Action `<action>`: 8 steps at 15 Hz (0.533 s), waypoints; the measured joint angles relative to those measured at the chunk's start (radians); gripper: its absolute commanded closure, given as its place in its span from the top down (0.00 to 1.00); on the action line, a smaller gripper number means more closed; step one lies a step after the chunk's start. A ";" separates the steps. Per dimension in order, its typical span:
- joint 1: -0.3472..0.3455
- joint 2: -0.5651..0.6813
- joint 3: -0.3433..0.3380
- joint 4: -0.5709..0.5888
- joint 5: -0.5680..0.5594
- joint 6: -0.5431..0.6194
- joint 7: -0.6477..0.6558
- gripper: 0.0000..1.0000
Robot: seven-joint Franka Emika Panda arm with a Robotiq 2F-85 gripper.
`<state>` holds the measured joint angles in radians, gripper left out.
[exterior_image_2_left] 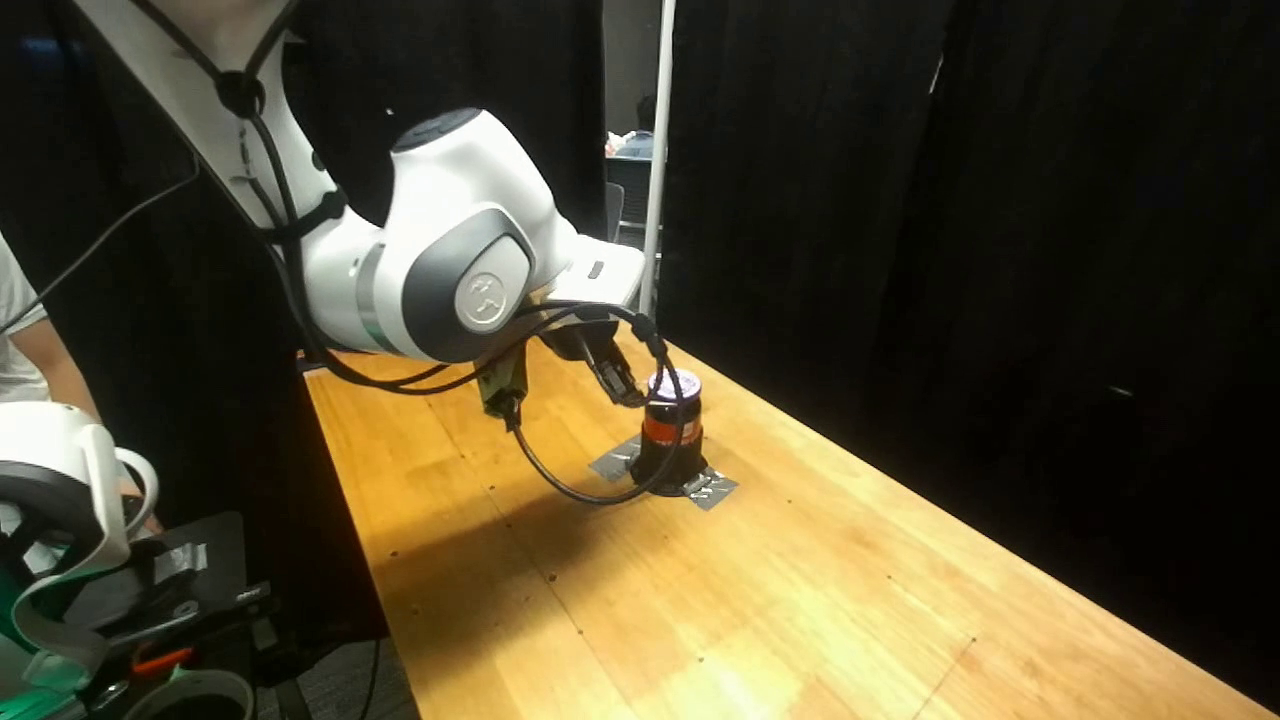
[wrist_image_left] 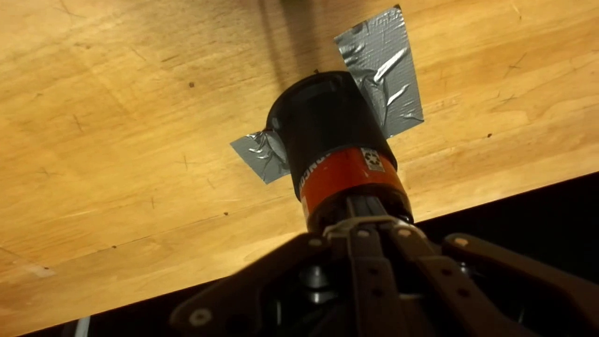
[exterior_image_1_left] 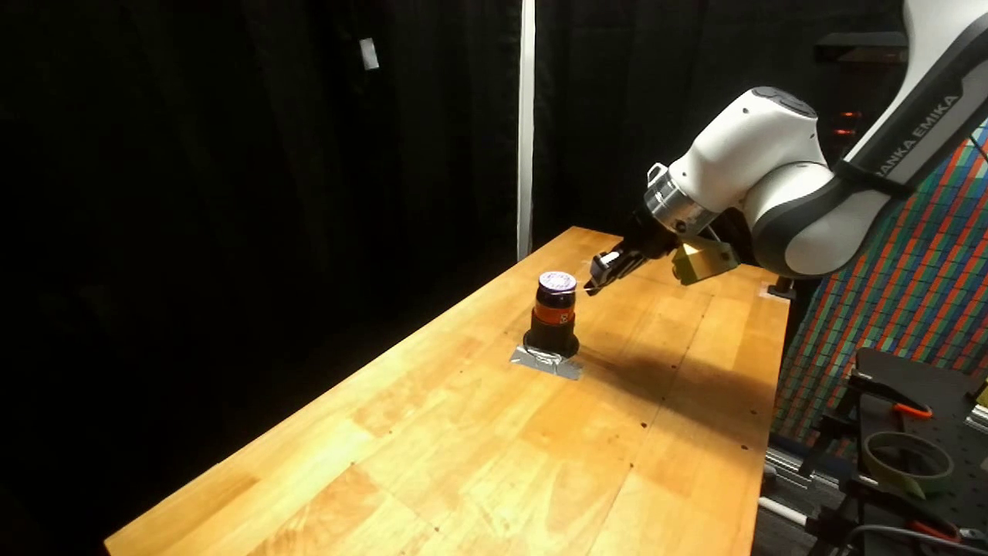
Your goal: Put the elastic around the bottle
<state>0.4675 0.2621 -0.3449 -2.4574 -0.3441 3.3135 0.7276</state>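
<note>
- My gripper: jaws closed together, tilted down, tips just beside the top of the bottle.
- Elastic: thin pale band across the fingers near the tips. I can't tell if the pads pinch it or it's hooked over. In an exterior view a strand runs from the tips to the bottle just under its top; can't confirm it goes all the way round.
- Bottle: upright, orange-red band, whitish top. Sits nearer the desk edge by the black curtain than the edge under my arm. Lower part black; can't tell if that's a separate holder.
- Duct tape: silver, on the desk at two sides of the bottle's base.
- Cable: hangs in a loop off the arm, cuts across my view of the bottle in an exterior view. Contact, can't tell.
- White pole: behind the desk's far corner in an exterior view.
- Past the arm-side edge: black shelf with a tape roll; white headset and a person, only partly in view.
</note>
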 measured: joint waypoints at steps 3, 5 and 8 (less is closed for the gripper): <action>0.037 0.003 -0.036 -0.034 0.016 0.087 0.001 0.04; 0.044 0.005 -0.037 -0.057 0.023 0.145 0.004 0.04; 0.049 0.013 -0.037 -0.084 0.038 0.224 0.006 0.04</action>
<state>0.5165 0.2754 -0.3819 -2.5417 -0.3063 3.5375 0.7331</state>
